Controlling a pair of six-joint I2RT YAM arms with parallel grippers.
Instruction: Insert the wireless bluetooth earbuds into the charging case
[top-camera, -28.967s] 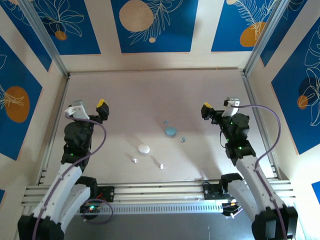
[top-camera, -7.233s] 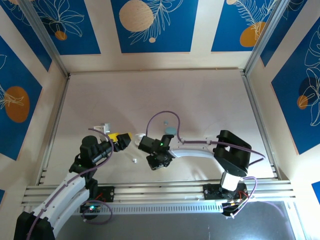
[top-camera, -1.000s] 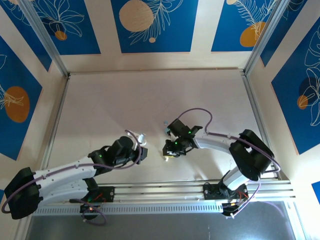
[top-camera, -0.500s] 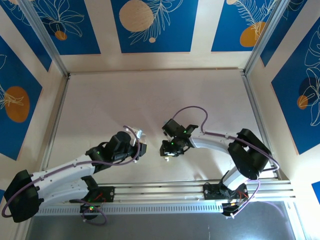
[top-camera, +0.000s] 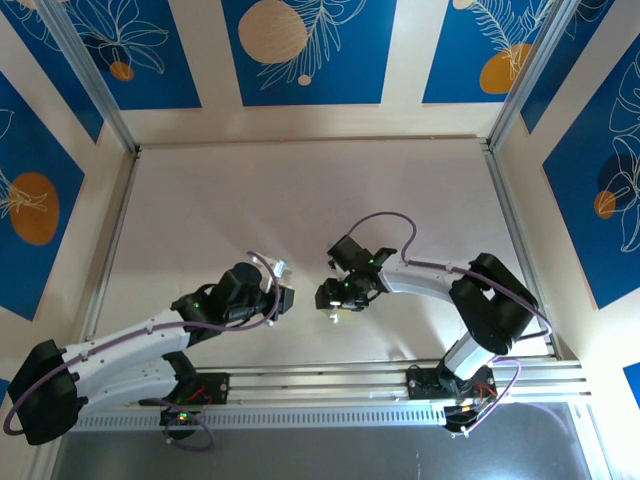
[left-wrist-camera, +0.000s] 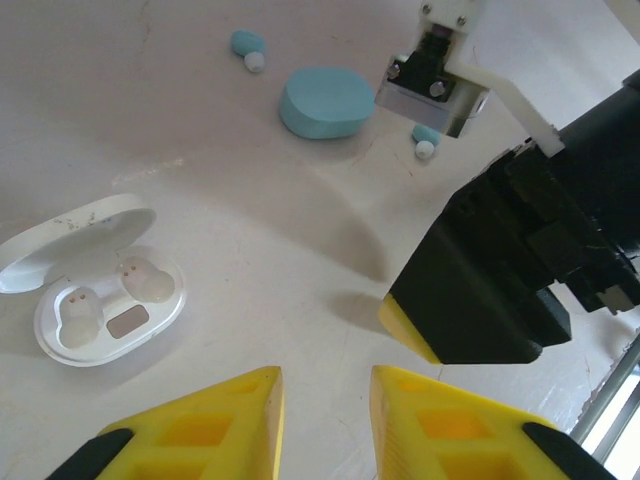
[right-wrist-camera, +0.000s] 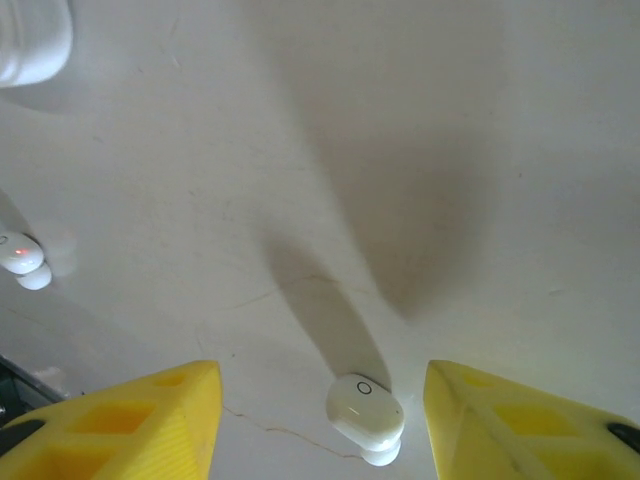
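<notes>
The left arm lies low across the surface (left-wrist-camera: 250, 250), stretched from its base toward the middle, with the left gripper (left-wrist-camera: 325, 385) tilted down. Its jaws stand a narrow gap apart with nothing between them. Just ahead and to the side, the white charging case (left-wrist-camera: 95, 290) lies open, lid back, its 2 moulded wells facing up; both are empty.

The right arm folds sharply at the elbow and reaches back toward the left one, so the 2 wrists nearly meet at mid-surface. The right gripper (right-wrist-camera: 320, 380) points down with its jaws wide apart. A white earbud (right-wrist-camera: 365, 410) lies on the surface between the fingers, touching neither. A second white earbud (right-wrist-camera: 20, 255) lies well off to one side.

Farther out, the blue case (left-wrist-camera: 328, 100) sits closed. 1 blue earbud (left-wrist-camera: 246, 44) lies beyond it, and another blue earbud (left-wrist-camera: 425, 140) lies beside it, partly behind the right wrist.
</notes>
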